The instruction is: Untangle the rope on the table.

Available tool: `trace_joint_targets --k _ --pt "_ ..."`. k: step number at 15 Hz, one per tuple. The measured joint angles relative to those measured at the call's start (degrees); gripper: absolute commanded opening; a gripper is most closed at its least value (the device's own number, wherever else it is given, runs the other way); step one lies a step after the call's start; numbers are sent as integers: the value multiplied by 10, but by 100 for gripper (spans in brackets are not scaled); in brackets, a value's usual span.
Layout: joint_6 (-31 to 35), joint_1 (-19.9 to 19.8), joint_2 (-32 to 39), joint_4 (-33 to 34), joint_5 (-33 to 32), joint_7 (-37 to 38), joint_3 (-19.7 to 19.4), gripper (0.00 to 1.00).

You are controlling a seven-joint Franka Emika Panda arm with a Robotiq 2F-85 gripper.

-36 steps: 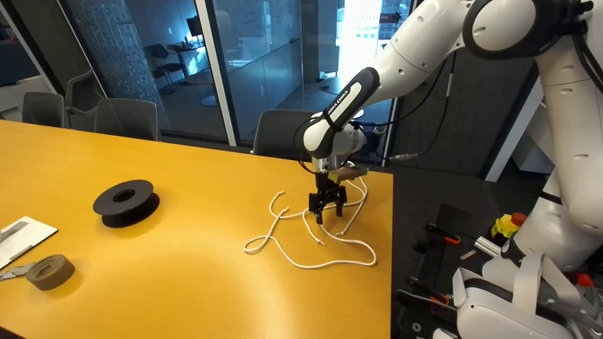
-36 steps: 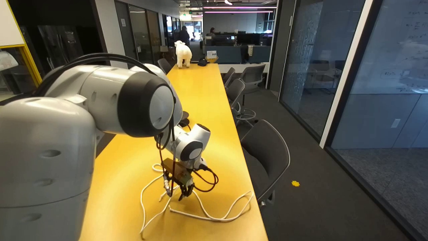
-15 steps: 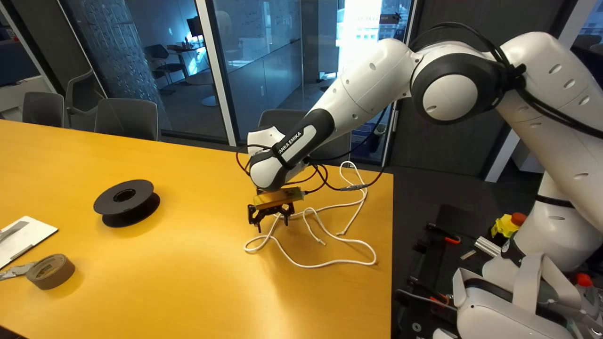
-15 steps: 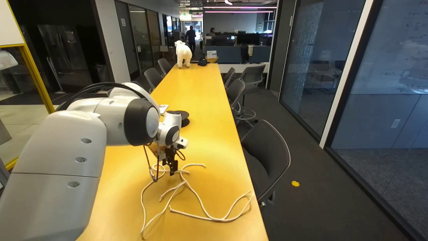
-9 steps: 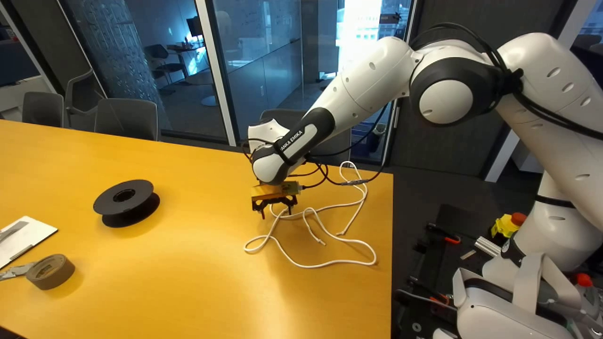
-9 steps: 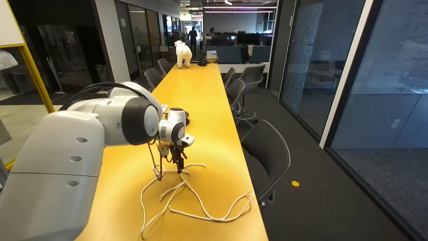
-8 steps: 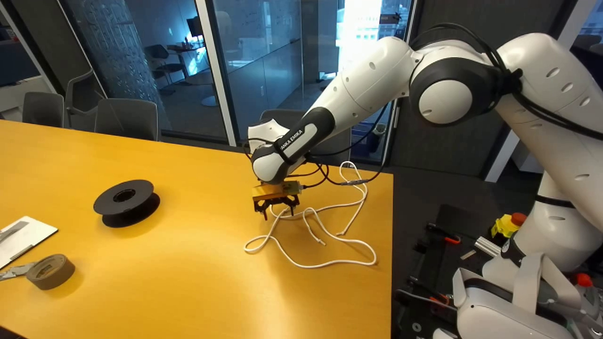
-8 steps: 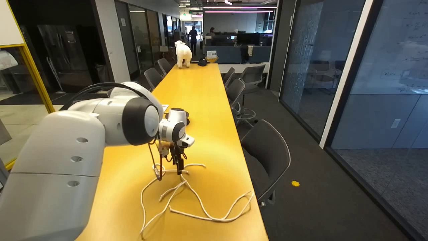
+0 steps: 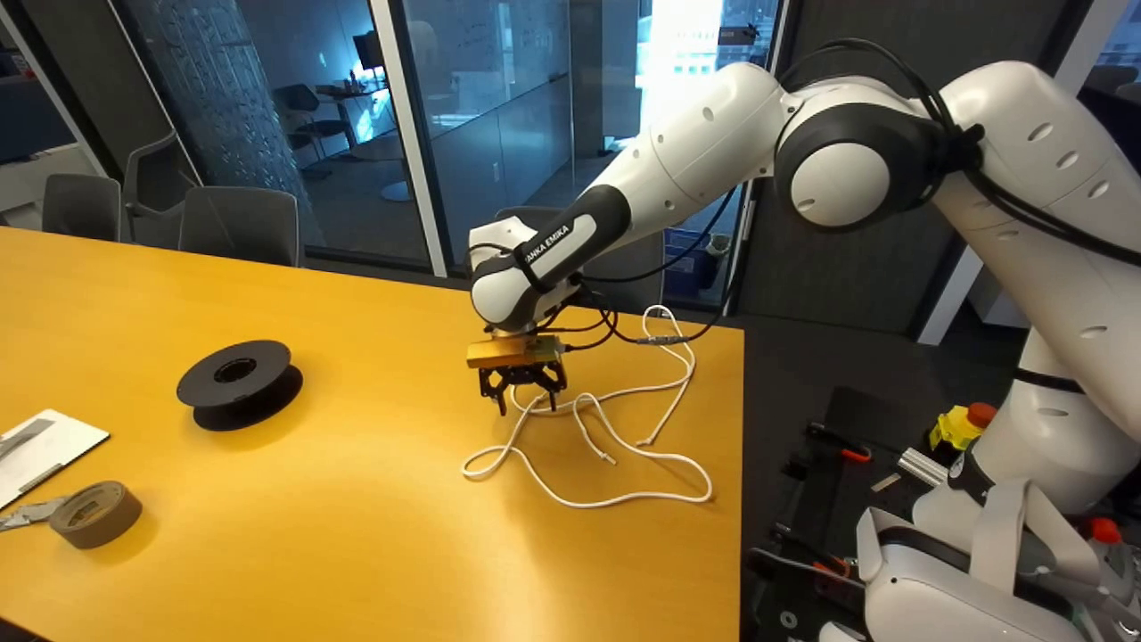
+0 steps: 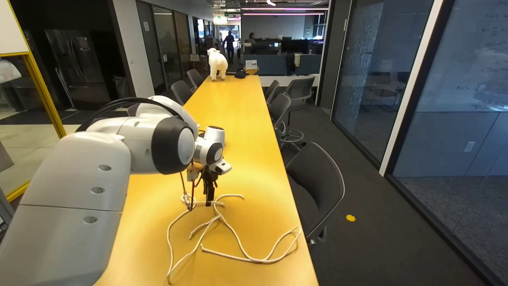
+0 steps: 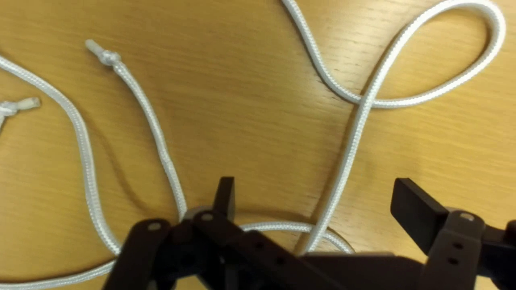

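White rope [image 9: 584, 506] lies loosely on the yellow table [image 9: 357, 553] in both exterior views [image 10: 254, 260], with a small loop, crossings and several ends. In the wrist view, one strand of rope [image 11: 350, 155] runs between my fingers. It crosses over another strand near the palm, and farther up it forms a loop at upper right. Two knotted rope ends show at left. My gripper [image 9: 527, 407] is open and points down above the rope's left part. Its fingers [image 11: 314, 191] stand apart on either side of the strand, holding nothing. The gripper's base hides part of the rope.
A black spool [image 9: 236, 383] stands left of the rope. A brown tape roll [image 9: 96, 515] and a white board [image 9: 53, 450] lie farther left. The table's end edge [image 9: 742, 499] is right of the rope. A chair [image 10: 315, 186] stands at the long side.
Since 2.4 s ago my gripper has moved from above the rope's middle to above its left part and turned. In the last half second it has barely moved. The rope looks unchanged.
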Motion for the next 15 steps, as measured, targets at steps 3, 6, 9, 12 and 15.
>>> trace_joint_targets --k 3,6,9,12,15 --pt "45 -6 5 0 23 27 8 100" --pt "75 -7 17 0 30 53 12 100" --pt "89 -7 30 0 30 72 13 100" --pt "94 -6 37 0 30 83 13 100" --pt "95 -5 38 0 25 89 13 100"
